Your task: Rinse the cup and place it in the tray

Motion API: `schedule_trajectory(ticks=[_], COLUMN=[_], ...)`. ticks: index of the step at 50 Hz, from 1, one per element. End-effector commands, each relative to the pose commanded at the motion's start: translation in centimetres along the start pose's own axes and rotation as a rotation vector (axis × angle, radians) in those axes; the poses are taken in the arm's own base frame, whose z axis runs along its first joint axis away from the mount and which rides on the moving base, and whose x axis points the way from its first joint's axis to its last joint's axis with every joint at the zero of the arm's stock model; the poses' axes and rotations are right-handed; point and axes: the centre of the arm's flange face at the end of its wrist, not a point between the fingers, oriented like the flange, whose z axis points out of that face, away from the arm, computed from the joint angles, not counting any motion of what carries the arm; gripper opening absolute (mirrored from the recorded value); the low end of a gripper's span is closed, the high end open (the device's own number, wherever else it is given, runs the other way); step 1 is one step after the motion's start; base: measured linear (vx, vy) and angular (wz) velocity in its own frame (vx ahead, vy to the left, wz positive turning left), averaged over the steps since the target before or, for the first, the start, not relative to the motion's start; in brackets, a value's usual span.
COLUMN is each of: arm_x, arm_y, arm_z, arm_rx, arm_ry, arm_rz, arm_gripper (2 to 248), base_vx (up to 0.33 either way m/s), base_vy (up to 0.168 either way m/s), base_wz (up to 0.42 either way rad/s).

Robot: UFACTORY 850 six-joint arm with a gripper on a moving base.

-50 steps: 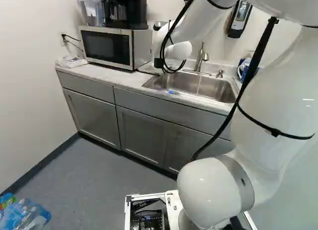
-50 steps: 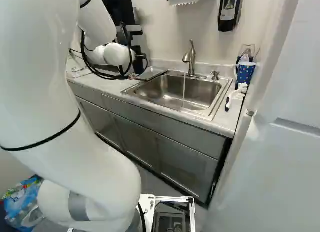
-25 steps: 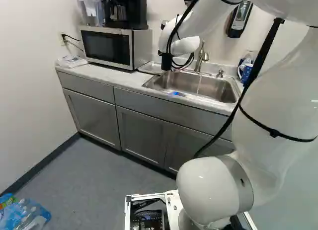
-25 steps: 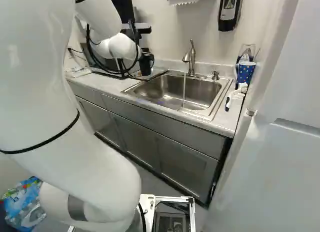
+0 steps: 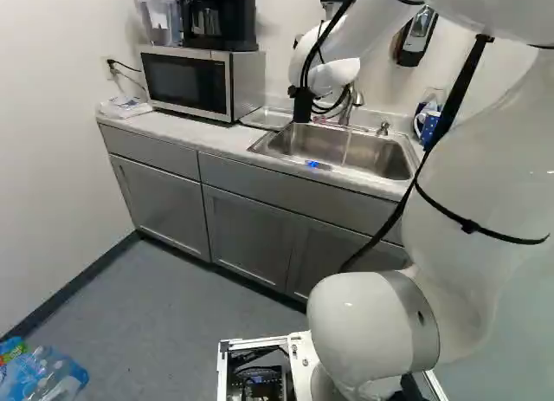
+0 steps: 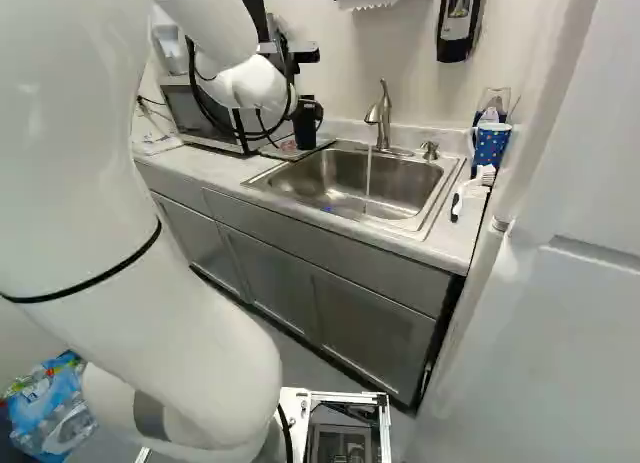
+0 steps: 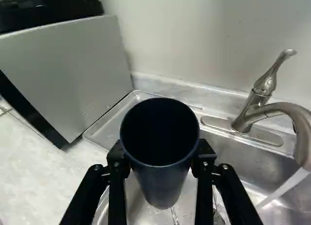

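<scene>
The dark cup (image 7: pixel 160 181) hangs in the gripper (image 7: pixel 161 154), whose fingers close on it from two opposite sides. It is over the sink's microwave-side end, near the tray (image 7: pixel 108 114) and apart from the water (image 7: pixel 286 186). The grip at its sides leaves the mouth free, which suits both catching water and being set down on its base. The mouth faces up and back toward the wrist camera, the base down and away; in the right base view the long axis looks close to upright.

The tray lies between the microwave (image 7: pixel 73 69) and the basin of the sink (image 6: pixel 355 183), probably so that a wet cup drips there rather than on the counter (image 7: pixel 39 171). The faucet (image 7: pixel 250 113) stands behind the basin, its stream falling well apart from the cup, presumably left on for rinsing. Whether the cup is rinsed I cannot tell: if not, it should go under the stream; if so, down onto the tray. Farther out, beyond the soap dispenser (image 6: pixel 430 150), a blue mug (image 6: pixel 491 143) and a brush (image 6: pixel 470 191) sit beside the sink, out of the way.
</scene>
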Motion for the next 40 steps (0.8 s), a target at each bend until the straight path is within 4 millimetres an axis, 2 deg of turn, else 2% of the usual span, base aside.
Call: schedule_trajectory(ticks=[40], arm_x=[0.4], arm_y=[6.1], arm_z=[0.6], arm_rx=[-0.108], arm_ry=[0.003], arm_rz=[0.042], arm_gripper=[126], base_vx=[0.000], base_vy=[0.000], base_wz=[0.000])
